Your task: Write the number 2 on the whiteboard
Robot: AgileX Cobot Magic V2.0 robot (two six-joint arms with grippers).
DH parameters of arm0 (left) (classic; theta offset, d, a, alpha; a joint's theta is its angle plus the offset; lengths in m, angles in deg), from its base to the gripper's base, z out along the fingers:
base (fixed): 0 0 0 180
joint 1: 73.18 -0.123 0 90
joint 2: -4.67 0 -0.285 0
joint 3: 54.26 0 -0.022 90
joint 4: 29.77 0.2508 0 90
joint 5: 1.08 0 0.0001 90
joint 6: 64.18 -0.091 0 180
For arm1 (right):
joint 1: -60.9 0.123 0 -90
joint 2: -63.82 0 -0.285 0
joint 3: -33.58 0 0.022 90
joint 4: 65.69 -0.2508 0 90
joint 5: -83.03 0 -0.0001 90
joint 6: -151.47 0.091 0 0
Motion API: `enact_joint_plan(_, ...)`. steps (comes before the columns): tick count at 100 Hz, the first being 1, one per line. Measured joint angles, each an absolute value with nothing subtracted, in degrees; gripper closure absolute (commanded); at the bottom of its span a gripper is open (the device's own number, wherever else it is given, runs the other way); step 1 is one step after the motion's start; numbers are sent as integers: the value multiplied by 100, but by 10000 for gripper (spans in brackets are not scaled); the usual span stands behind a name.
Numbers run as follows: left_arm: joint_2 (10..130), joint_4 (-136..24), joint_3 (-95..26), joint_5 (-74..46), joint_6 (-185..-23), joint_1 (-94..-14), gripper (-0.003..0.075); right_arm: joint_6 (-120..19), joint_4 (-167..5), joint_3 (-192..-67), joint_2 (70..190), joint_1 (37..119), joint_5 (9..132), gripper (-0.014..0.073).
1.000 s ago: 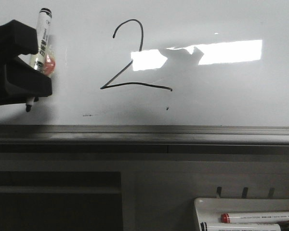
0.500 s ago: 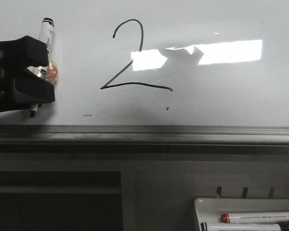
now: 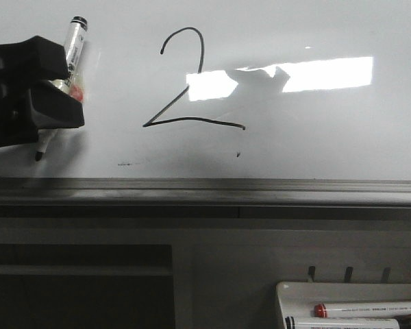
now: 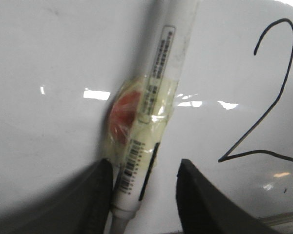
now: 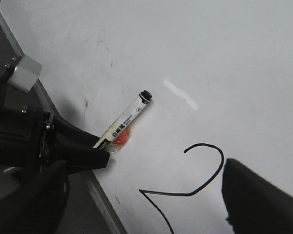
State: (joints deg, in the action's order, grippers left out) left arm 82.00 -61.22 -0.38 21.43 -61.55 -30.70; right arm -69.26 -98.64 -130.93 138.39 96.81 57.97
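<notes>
A thin black number 2 (image 3: 192, 120) is drawn on the whiteboard (image 3: 315, 144), left of a bright light reflection. It also shows in the left wrist view (image 4: 256, 152) and the right wrist view (image 5: 176, 195). My left gripper (image 3: 72, 86) is at the board's left, well left of the 2, partly open around a white marker (image 3: 73, 44) wrapped in tape with a red patch. The marker's tip points down, near the board. In the left wrist view (image 4: 144, 168) the marker (image 4: 161, 87) lies against one finger. My right gripper (image 5: 146, 204) is open and empty over the board.
A grey metal rail (image 3: 205, 186) runs along the whiteboard's lower edge. Below it at the right, a white tray (image 3: 288, 291) holds two markers, one with a red cap (image 3: 370, 309). Small dark specks (image 3: 238, 154) sit under the 2.
My left gripper has shifted a little to the right with the marker. The marker has tilted so its top leans further right. The 2 is unchanged.
</notes>
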Motion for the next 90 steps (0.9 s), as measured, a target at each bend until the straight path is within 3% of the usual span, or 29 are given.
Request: enact_joint_plan(90, 7895, -5666, 88, 1949, -6153, -3070, 373, -6926, -9844, -13093, 13673, 9631, 5751, 28)
